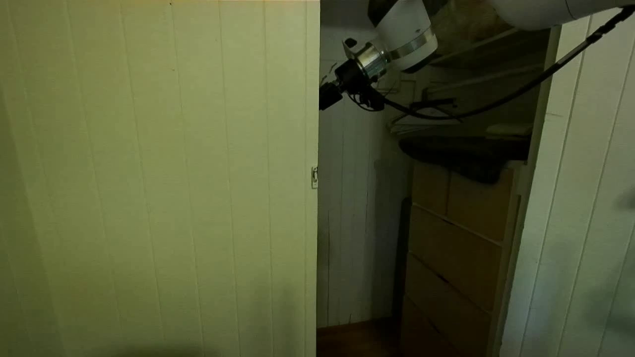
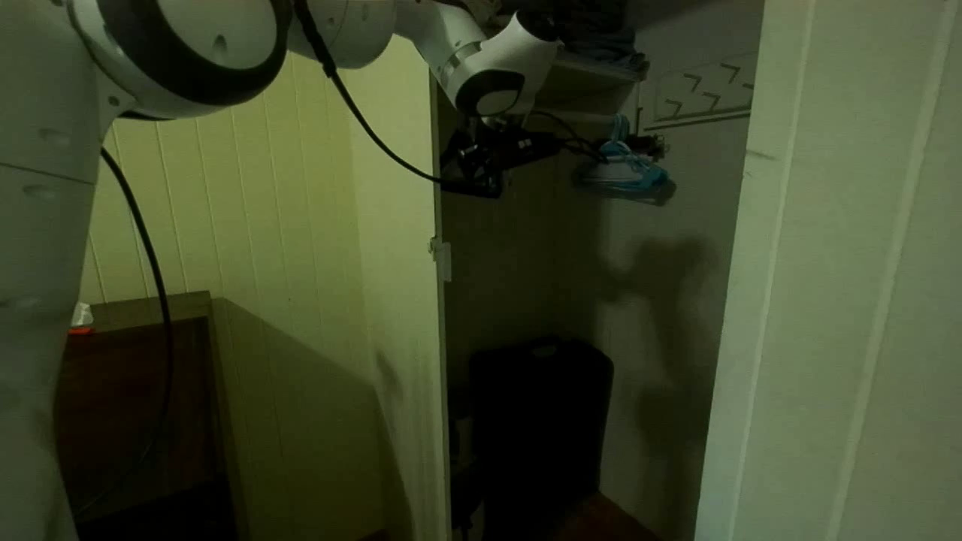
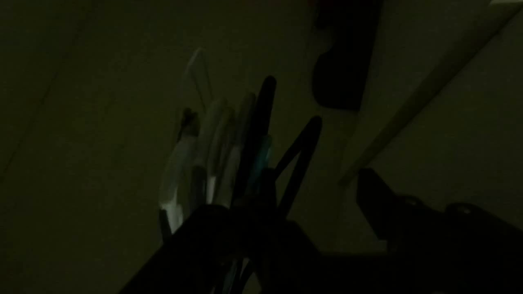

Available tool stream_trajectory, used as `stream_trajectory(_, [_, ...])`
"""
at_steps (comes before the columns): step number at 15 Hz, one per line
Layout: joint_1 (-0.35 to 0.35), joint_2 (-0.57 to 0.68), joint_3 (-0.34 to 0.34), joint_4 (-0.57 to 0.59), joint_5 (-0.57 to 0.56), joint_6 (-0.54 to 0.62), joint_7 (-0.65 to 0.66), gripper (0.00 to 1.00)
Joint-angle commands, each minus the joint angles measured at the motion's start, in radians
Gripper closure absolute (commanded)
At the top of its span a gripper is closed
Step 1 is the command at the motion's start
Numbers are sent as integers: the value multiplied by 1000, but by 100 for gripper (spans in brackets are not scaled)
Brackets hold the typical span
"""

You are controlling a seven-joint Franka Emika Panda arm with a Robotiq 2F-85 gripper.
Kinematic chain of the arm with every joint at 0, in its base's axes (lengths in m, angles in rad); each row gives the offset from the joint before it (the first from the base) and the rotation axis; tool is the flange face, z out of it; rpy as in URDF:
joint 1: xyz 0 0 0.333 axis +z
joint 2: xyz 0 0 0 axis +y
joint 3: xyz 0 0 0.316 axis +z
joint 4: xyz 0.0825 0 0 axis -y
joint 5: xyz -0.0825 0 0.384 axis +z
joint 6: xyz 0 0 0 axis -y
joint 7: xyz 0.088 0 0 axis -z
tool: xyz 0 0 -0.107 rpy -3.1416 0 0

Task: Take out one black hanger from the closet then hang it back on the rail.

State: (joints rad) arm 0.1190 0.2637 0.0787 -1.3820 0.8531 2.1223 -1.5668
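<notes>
The wrist view is very dark. My gripper is open there, its fingers apart, with nothing gripped. In an exterior view the gripper reaches into the closet toward the bunched hangers. A black hanger shows its narrow end as a thin loop. It passes behind the left-hand finger, and part of it lies between the fingers. Another black hanger stands among pale and teal hangers left of it. The rail runs above the hangers, partly hidden by the arm. In an exterior view the gripper is at the door edge.
The door covers the closet's left part. Blue and white hangers hang near the side wall with hooks. Drawers carry a dark cloth. A dark case stands below. A pale diagonal strip shows beyond the right finger.
</notes>
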Motion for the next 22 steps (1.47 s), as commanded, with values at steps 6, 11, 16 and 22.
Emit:
stream_trajectory(6, [-15, 26, 12, 29, 121, 15, -98, 99])
stream_trajectory(11, [-53, 31, 47, 29, 165, 23, -118, 99])
stream_trajectory(16, [-56, 25, 51, 28, 155, 24, -107, 99])
stream_trajectory(22, [-52, 11, 58, 41, 155, 25, -93, 99])
